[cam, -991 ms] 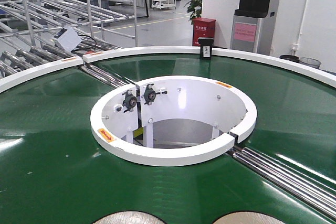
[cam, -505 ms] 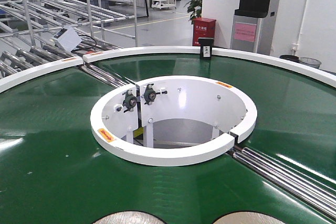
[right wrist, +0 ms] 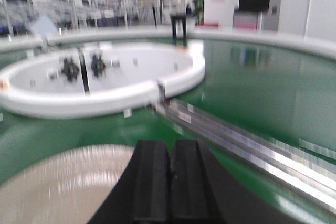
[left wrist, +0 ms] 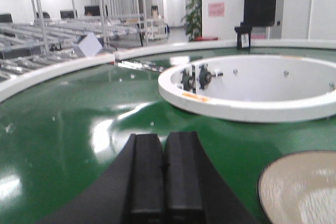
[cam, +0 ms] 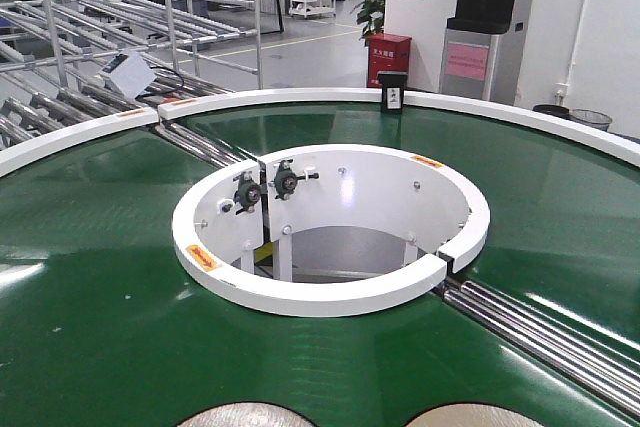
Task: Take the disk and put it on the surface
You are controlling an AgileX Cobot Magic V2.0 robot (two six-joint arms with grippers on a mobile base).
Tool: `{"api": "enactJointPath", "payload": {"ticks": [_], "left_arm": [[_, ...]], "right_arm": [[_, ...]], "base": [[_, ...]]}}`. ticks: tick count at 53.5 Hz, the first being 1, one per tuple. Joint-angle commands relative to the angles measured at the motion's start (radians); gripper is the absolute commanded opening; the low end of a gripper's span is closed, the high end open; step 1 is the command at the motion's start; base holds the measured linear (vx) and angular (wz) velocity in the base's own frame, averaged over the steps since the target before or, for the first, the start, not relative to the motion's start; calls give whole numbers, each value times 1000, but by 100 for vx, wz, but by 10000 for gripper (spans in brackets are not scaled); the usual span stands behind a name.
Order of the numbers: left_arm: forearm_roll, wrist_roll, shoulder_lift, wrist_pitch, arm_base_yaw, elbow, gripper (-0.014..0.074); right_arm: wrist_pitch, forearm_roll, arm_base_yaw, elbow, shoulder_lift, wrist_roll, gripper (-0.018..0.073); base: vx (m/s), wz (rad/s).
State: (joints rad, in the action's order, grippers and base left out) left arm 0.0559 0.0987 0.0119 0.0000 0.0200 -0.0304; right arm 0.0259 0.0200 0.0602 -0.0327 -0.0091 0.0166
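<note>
Two beige disks lie on the green belt at the bottom edge of the front view, one on the left (cam: 245, 415) and one on the right (cam: 465, 415). In the left wrist view my left gripper (left wrist: 164, 141) is shut with nothing in it, well above the belt. A beige disk (left wrist: 299, 187) lies to its right, apart from the fingers. My right gripper (right wrist: 170, 148) is also shut and empty, and a blurred beige disk (right wrist: 63, 187) lies just to its left. The dark glossy tabletop is out of view. Neither gripper shows in the front view.
The green ring conveyor (cam: 90, 277) runs around a raised white inner ring (cam: 330, 297) with an open well. Metal rollers (cam: 540, 332) cross the belt at the right and a white outer rim (cam: 300, 97) bounds it. Racks, a black sensor box (cam: 391, 92) and a water dispenser stand beyond.
</note>
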Motion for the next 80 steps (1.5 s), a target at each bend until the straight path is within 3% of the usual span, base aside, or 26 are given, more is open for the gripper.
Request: {"api": "enactJointPath", "payload": {"ticks": [1, 6, 11, 21, 31, 49, 57, 63, 72, 80], "left_arm": [[1, -10, 12, -168, 2, 20, 1], [1, -10, 12, -238, 2, 32, 1], [1, -11, 12, -279, 2, 96, 1], [1, -8, -29, -103, 2, 360, 1], [1, -8, -234, 6, 2, 589, 1], [1, -11, -594, 106, 2, 607, 25], [9, -58, -715, 212, 2, 607, 112], [10, -121, -800, 262, 2, 607, 256], [10, -140, -907, 259, 2, 607, 456], [86, -141, -998, 260, 2, 607, 512]], "right_arm": [[-219, 2, -2, -5, -10, -2, -8], [-322, 1, -2, 0, -6, -2, -8], [-290, 1, -2, 60, 12, -2, -8], [-48, 21, -2, 334, 139, -2, -8], [98, 32, -2, 567, 362, -3, -8], [131, 17, -2, 603, 640, -1, 35], [134, 17, -2, 603, 703, -2, 113], [134, 17, -2, 603, 735, -2, 207], [145, 17, -2, 603, 752, -2, 381], [163, 17, -2, 603, 752, -2, 508]], "base": [[0, 0], [0, 0], [0, 0], [0, 0], [0, 0], [0, 0], [0, 0], [0, 0], [0, 0], [0, 0]]}}
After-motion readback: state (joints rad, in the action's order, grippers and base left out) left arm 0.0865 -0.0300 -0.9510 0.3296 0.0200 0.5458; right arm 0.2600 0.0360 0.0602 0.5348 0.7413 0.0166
